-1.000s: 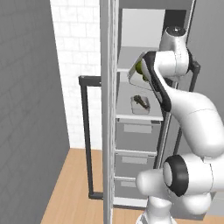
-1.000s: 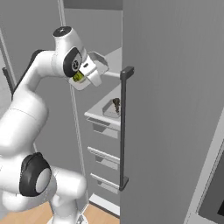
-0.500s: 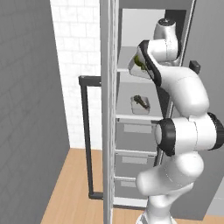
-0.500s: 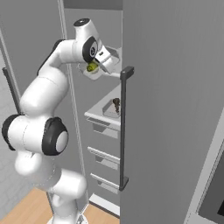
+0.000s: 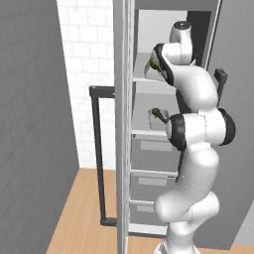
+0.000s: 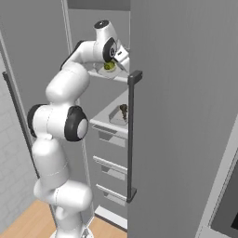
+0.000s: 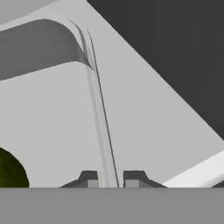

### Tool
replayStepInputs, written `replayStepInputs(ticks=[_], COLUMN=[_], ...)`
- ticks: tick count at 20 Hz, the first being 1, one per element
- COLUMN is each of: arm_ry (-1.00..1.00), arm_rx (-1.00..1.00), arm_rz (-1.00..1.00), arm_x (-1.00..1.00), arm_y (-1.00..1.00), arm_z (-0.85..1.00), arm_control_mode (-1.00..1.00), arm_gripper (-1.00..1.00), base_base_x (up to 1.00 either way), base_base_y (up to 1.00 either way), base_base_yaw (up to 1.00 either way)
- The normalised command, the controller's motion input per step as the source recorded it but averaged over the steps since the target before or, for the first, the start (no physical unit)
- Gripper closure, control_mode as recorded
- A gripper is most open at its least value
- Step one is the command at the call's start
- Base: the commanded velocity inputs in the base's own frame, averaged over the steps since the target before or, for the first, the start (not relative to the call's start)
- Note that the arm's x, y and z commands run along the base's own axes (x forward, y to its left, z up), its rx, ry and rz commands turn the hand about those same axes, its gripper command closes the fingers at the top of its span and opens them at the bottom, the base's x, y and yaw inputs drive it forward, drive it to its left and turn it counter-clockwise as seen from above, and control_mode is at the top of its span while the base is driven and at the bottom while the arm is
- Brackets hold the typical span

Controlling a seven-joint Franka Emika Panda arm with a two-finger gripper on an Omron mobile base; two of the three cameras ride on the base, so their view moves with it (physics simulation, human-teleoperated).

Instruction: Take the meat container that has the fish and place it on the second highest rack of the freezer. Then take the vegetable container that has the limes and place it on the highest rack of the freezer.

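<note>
Lime container (image 6: 109, 69) is seen at top freezer (image 5: 163, 149) shelf, limes (image 7: 9, 171) at 8 o'clock in hand view. Pincer (image 7: 111, 179) is clamped nearly shut on thin tray rim. Tray judged light, stiff, slick; rim grip tilt-prone. Fish container (image 6: 120, 114) is set on second shelf.

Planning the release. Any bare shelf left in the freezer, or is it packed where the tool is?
Crowded: the top shelf, where the tool, shut on the rim of the lime tray, takes the right end. Freer: the second shelf has bare surface left of the fish tray. In the hand view, pale shelf lies bare beside the rim.
</note>
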Motion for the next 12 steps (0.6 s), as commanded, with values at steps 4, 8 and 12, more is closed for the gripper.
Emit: replayStepInputs(ticks=[4, 8, 12], arm_ry=[-0.02, -0.02, -0.06], arm_rx=[-0.02, -0.08, -0.03], arm_rz=[-0.07, -0.03, 0.0], arm_x=[1.0, 0.45, -0.07], arm_y=[-0.04, 0.0, -0.01], arm_z=[0.0, 0.0, 0.0], arm_control_mode=[-1.0, -1.0, -1.0], arm_gripper=[1.0, -1.0, -1.0], base_base_x=[0.0, 0.0, 0.0], base_base_y=[0.0, 0.0, 0.0], base_base_yaw=[0.0, 0.0, 0.0])
